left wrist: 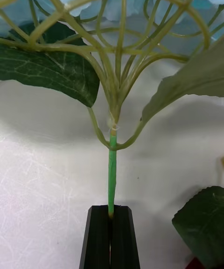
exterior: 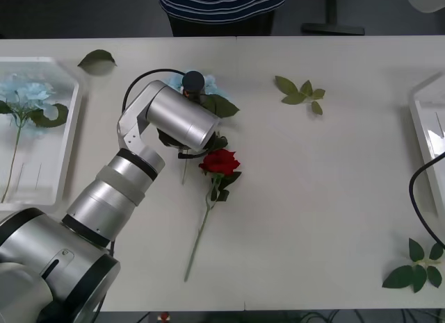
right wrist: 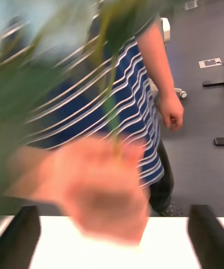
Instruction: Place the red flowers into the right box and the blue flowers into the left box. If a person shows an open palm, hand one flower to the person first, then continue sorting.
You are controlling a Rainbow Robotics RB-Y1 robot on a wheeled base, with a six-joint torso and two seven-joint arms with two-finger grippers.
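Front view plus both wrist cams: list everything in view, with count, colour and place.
blue flowers: three, pale blue; one in the left box, one mid-table under the left wrist, one in the person's hand
red flower: one, deep red, lying mid-table
leaf sprigs: three, green; far left, far middle, near right corner
left box: one, whitish, table's left edge
right box: one, whitish, table's right edge
cables: several, black; right edge, along the left arm, beyond the near edge
table: one, white
person: one, blue striped shirt, beyond far edge; hand grips a blurred green stem
left gripper: black, shut on a blue flower's stem
right gripper: black, open, facing the person's hand
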